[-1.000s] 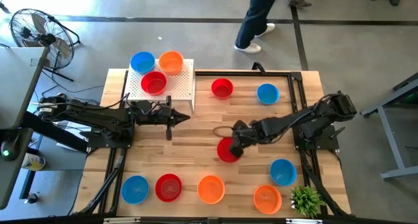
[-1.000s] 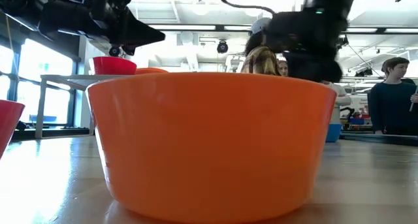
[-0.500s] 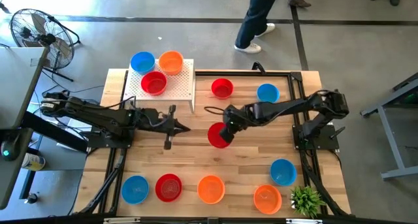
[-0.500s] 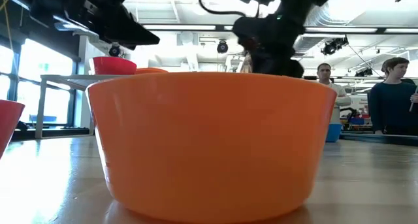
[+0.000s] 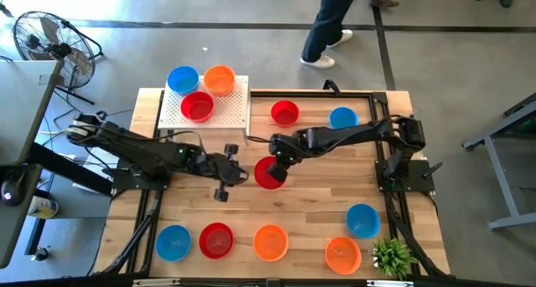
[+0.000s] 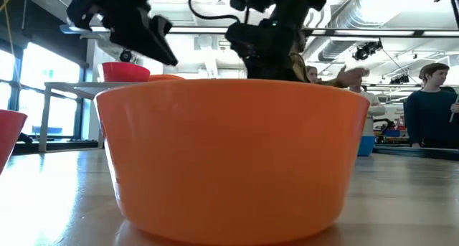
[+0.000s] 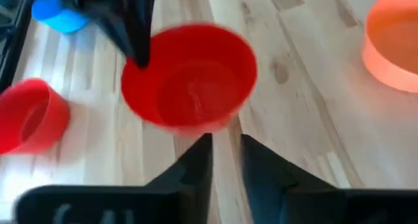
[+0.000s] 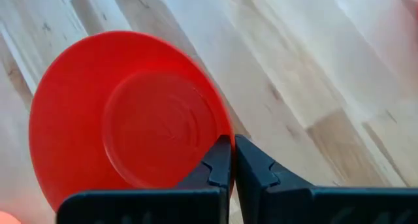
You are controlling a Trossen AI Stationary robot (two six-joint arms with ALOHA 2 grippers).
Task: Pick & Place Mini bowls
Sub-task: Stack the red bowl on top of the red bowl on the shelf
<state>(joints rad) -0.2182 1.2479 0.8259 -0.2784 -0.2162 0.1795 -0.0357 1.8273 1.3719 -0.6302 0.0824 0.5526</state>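
Wooden surface (image 5: 251, 207) mid-handover: right end effector (image 5: 277, 168) pinches a glossy red plastic mini bowl's (image 5: 268, 174) rim; left end effector (image 5: 237, 174), part-open, must close on it.

Overhead, table-level, two wrist views; blurry.
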